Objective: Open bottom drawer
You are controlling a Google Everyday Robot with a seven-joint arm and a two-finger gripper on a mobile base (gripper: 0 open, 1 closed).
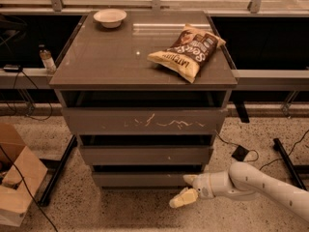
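Observation:
The bottom drawer (140,179) is the slimmest grey-brown front, lowest in the cabinet, with a dark gap above it. Above it sit the mid-sized front (145,155) with a tiny white speck and the tall front (145,121) with white scratches. My gripper (186,187) comes in from the lower right on a white arm (260,182). Its cream fingers are spread apart: one fingertip (189,179) is at the bottom drawer's right end, the other (182,198) hangs lower, over the floor. It holds nothing.
A chip bag (188,51) and a white bowl (110,17) lie on the cabinet top (106,62). A cardboard box (17,182) stands on the floor at left. A small bottle (47,58) stands on the ledge at left. Cables and a power brick (240,153) lie at right.

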